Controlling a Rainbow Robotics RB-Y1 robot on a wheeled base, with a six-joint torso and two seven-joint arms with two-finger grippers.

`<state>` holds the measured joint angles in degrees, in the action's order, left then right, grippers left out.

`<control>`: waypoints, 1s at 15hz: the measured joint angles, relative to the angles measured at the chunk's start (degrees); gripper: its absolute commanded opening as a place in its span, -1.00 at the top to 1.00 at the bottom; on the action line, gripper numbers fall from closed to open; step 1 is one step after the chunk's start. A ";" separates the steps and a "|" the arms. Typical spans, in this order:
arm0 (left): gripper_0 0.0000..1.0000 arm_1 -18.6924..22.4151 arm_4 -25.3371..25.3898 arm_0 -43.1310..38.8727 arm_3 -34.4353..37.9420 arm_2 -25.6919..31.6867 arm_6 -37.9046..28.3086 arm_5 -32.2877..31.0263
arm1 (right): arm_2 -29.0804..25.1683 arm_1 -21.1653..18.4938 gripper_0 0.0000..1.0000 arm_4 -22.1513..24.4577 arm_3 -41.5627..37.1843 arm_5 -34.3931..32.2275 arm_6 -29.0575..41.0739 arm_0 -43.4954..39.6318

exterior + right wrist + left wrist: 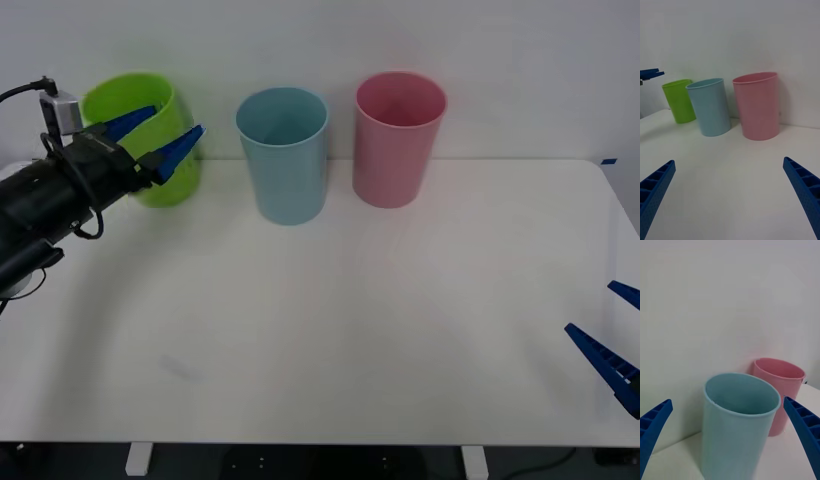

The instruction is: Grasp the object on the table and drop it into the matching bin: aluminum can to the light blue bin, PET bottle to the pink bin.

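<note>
The left gripper (162, 137) was raised at the far left of the table (330, 330), its blue fingers spread apart and holding nothing; in the front view it hung in front of the lime green bin (120, 100), pointing toward the light blue bin (283, 155); in the left wrist view the fingers (653, 423) stood wide at either side of the light blue bin (738, 427), which was close ahead and upright, its interior only partly visible; the pink bin (784, 390) stood just behind and beside it.

The can could not be found on the tabletop nor between either pair of fingers; whether it lay inside a bin could not be told.

The right gripper (612, 335) was raised at the near right edge of the table, well apart from the bins, its fingers likewise spread and empty; the right wrist view showed bare white table (730, 187) between the fingers (805, 187), with the lime green bin (678, 100), light blue bin (710, 107) and pink bin (757, 105) standing in a row against the wall; all three upright, near one another but not touching.
</note>
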<state>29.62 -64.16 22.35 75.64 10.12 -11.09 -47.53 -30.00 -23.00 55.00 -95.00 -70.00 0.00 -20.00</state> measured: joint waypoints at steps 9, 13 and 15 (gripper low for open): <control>-1.00 0.72 -5.39 -13.32 8.22 13.87 0.06 -13.99 | 0.00 0.00 -1.00 0.00 0.00 0.00 0.00 0.00; -1.00 0.88 -6.72 -18.45 10.58 19.04 -0.40 -19.29 | 0.00 0.00 -1.00 0.00 0.00 0.00 0.00 0.00; -1.00 1.96 -6.67 -20.70 10.68 19.56 -0.23 -20.42 | 0.00 0.00 -1.00 0.00 0.00 0.00 0.00 0.00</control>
<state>31.58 -70.83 1.65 86.31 29.67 -11.33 -67.95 -30.00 -23.00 55.00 -95.00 -70.00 0.00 -20.00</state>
